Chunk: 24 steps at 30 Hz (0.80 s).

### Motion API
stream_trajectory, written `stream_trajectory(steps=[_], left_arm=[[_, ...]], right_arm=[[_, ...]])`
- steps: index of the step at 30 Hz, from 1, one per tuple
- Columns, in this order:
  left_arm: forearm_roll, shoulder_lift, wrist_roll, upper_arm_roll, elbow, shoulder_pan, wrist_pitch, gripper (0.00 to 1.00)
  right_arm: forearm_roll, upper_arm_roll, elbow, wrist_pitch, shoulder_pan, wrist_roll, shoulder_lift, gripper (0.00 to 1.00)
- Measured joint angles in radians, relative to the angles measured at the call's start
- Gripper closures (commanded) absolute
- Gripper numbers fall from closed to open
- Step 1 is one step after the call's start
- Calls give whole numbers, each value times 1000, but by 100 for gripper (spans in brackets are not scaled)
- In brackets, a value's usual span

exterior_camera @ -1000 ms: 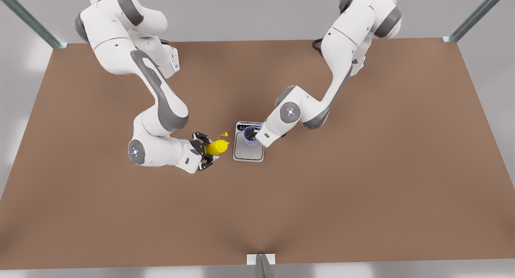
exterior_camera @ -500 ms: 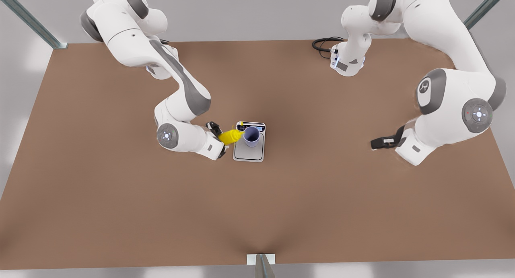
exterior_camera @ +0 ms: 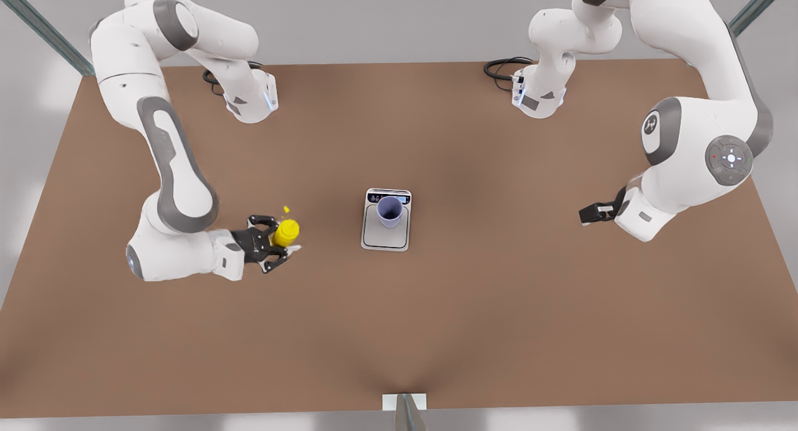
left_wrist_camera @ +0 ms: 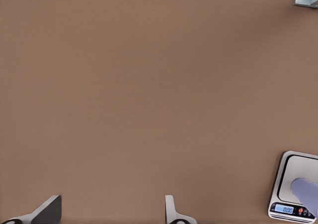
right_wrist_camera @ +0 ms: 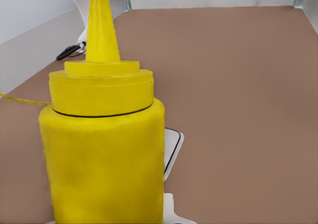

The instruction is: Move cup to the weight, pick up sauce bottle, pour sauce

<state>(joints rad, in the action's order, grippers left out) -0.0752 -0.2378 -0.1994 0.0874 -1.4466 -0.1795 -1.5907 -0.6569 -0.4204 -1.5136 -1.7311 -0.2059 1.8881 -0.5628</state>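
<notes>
The lavender-blue cup [exterior_camera: 389, 211] stands upright on the silver plate of the weight [exterior_camera: 384, 236], a small white-grey scale at the table's middle. The weight [left_wrist_camera: 293, 182] and the cup [left_wrist_camera: 307, 193] also appear in the left wrist view. On the front view's left, my right gripper [exterior_camera: 283, 237] is shut on the yellow sauce bottle [exterior_camera: 287, 232], which is upright with its nozzle pointing up. Close up, the sauce bottle [right_wrist_camera: 102, 154] hides most of the weight [right_wrist_camera: 172, 147] behind it. My left gripper [exterior_camera: 589, 214] waits open over bare table on the front view's right, its fingertips [left_wrist_camera: 49, 210] wide apart.
Black cables [exterior_camera: 504, 67] lie at the table's back edge beside the arm bases. Metal frame posts stand at the back corners, and a bracket [exterior_camera: 404, 401] sits at the front edge. Brown table [exterior_camera: 499, 294] stretches wide between the two arms.
My right gripper carried the sauce bottle from the cup's rim toward the front view's left and turned it upright. The left arm let go of the cup and withdrew earlier, then barely shifted.
</notes>
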Motion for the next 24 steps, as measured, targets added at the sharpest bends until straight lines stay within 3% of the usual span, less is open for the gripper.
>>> stream_trajectory(steps=[4,10,24], left_arm=[[1,-8,-2,0,1,-2,1,0],[1,-15,-2,0,6,-3,2,0],[2,-23,0,0,15,-5,5,0]], right_arm=[[-155,2,0,24,-55,216,-164,53],[-217,3,0,33,-72,335,-324,53],[-209,43,-6,-65,-63,357,-408,53]])
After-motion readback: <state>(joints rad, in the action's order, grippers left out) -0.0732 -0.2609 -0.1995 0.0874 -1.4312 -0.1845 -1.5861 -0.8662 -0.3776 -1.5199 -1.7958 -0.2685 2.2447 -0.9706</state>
